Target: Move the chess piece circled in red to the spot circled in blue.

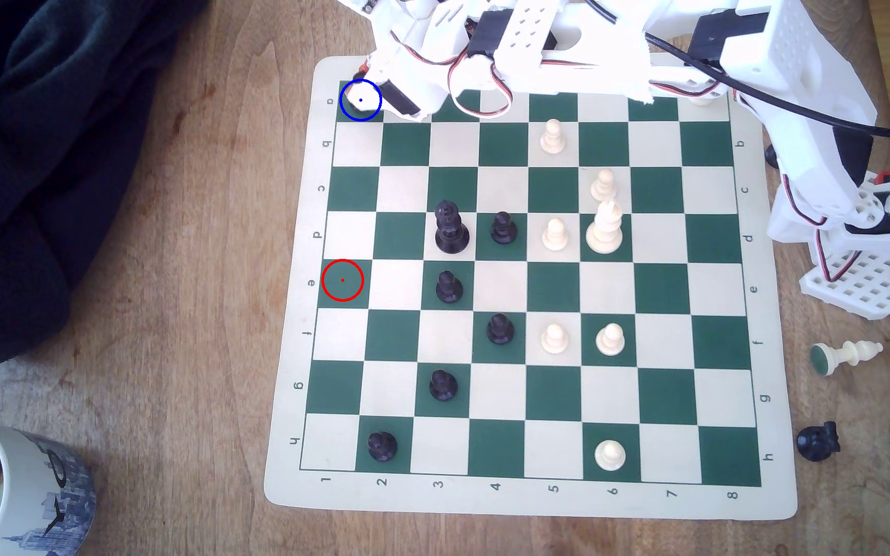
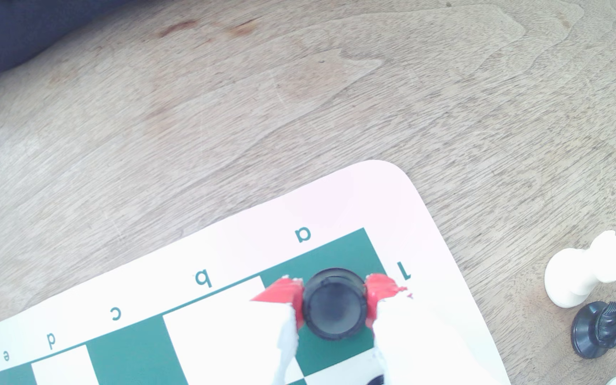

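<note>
At the exterior view's left we see the red-ringed square [image 1: 343, 280] bare; further right our tool [image 2: 334, 301] pinches the chess piece [image 2: 335, 303] between red fingertips [image 2: 284, 296] over the spot [image 1: 360, 100].

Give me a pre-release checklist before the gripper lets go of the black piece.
1. Piece between the red fingertips: ok, one pad on each side of it.
2. Piece over the blue-ringed corner square: ok, the wrist view shows it within green square a1.
3. Piece resting on the board: cannot tell, its base is hidden from above.
4. Piece upright: ok, its round top faces the wrist camera squarely.
5. Red-ringed square vacated: ok, no piece stands on it.
6. Room to open: take care, another dark piece on the adjoining square seen at the wrist view's bottom edge.
</note>
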Available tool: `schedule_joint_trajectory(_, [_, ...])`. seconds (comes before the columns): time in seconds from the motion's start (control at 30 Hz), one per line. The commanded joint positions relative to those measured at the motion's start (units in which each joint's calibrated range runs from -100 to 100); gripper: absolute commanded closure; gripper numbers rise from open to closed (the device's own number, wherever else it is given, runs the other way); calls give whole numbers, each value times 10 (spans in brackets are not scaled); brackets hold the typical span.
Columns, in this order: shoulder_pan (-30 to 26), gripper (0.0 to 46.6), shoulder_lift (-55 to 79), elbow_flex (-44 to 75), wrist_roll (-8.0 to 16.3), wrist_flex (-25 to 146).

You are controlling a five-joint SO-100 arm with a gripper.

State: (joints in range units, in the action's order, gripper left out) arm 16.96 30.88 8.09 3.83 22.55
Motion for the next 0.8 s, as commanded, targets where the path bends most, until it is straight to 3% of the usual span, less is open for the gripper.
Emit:
schedule_joint_trajectory(0.0, [-7, 432, -7, 50, -2, 4])
schedule_joint_trajectory(0.4, [-6, 312, -9, 51, -2, 5])
schedule_joint_trajectory(0.77, [-4, 287, -78, 42, 0, 28])
